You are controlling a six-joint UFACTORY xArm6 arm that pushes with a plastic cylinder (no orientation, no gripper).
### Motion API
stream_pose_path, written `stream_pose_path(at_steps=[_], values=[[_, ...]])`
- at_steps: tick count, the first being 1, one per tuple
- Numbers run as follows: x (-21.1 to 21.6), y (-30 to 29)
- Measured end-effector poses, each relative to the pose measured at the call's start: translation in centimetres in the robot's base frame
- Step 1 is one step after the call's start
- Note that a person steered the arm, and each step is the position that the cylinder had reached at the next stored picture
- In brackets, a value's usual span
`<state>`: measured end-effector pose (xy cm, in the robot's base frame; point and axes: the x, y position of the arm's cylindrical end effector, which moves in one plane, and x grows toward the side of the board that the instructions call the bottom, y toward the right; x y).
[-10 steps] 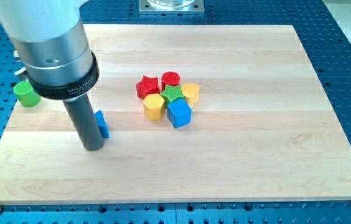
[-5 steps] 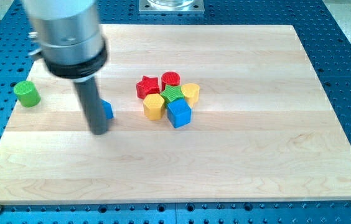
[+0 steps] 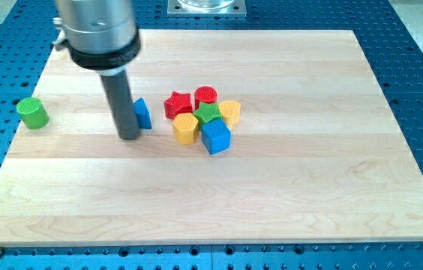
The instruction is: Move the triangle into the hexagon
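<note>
A blue triangle (image 3: 143, 113) lies on the wooden board, partly hidden behind the rod. My tip (image 3: 129, 137) rests on the board at the triangle's left side, touching it. The yellow hexagon (image 3: 185, 128) sits to the triangle's right, at the lower left of a tight cluster of blocks, with a small gap between the two.
The cluster also holds a red star (image 3: 178, 104), a red cylinder (image 3: 205, 96), a green block (image 3: 208, 114), a yellow block (image 3: 230, 112) and a blue cube (image 3: 215, 136). A green cylinder (image 3: 31, 112) stands alone near the board's left edge.
My tip has moved toward the view's right and top, pushing the blue triangle with it toward the cluster. The other blocks have not moved.
</note>
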<state>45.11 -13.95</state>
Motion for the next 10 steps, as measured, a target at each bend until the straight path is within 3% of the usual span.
stream_pose_path(at_steps=[2, 3, 7, 8, 9, 10], values=[[-3.6, -3.6], [-4.1, 1.8], [-0.5, 6.2], [1.1, -1.4], [4.4, -5.4], [5.8, -4.4]])
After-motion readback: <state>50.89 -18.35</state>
